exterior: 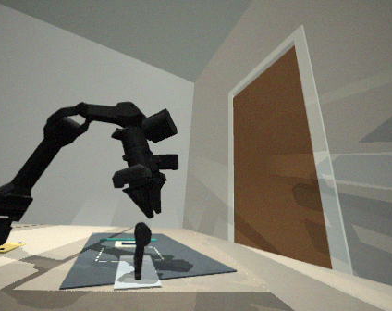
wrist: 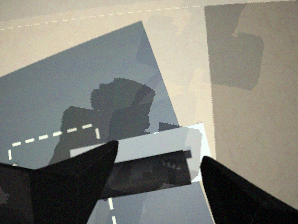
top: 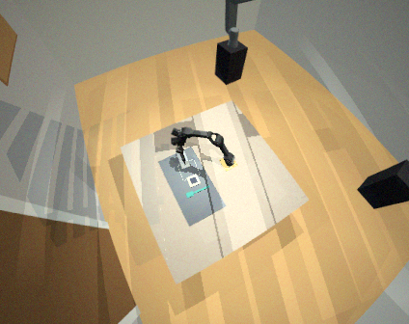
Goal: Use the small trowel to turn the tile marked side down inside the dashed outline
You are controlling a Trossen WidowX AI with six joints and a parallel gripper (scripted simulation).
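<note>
My claw [top: 183,161] [exterior: 153,215] [wrist: 159,154] is spread, empty; the trowel [top: 185,164] [exterior: 139,256] [wrist: 150,175] overlaps the surface's [top: 201,212] [exterior: 197,266] [wrist: 45,95] short edge, the tile [top: 193,180] [exterior: 118,243] lies inward, mark up; closing at this twist could shove the handle endwise.
</note>
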